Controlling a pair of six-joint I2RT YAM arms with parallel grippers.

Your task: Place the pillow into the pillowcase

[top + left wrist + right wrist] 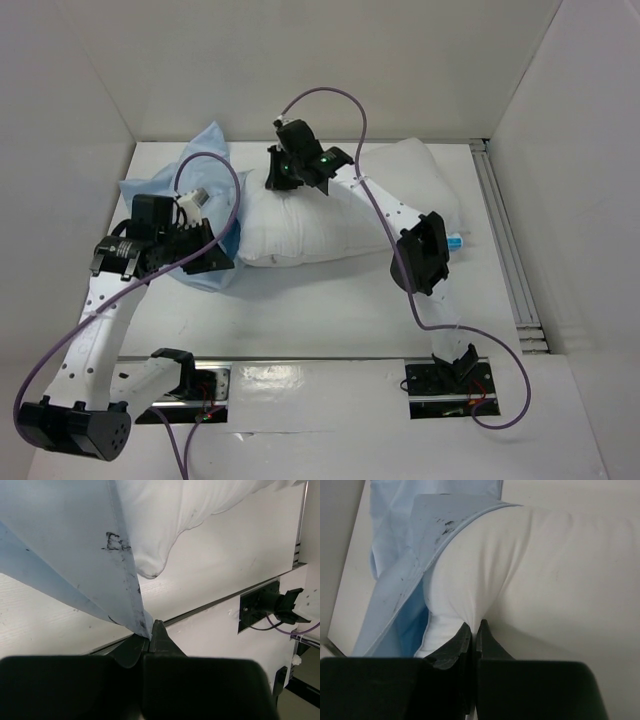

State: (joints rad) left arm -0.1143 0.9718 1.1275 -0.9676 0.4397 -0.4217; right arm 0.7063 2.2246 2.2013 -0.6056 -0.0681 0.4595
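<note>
Two arms, both engaged on fabric.

Top external view: the pillow [345,215] lies across the table [330,310]. The pillowcase [205,150] is bunched at the pillow's left end. The left gripper [212,256] sits at the pillow's near-left corner and the right gripper [277,176] is down on the pillow's far-left part. Most of the pillow shows bare white to the right.

Left wrist view: the jaws are closed together on the pillowcase hem [142,620], with the blue sheet pulled taut up from them. A white pillow corner [152,565] hangs just beside that hem.

Right wrist view: the jaws are pinched shut on a fold of pillow fabric [470,615]. The pillowcase edge [437,542] drapes over the pillow's end, and the blue interior is visible beside it.

Judgement: insertion has barely started. The mouth is held open and only the pillow's left end is at or just inside it. Left to do: work the whole body in, seat the corners and pull the case along.
</note>
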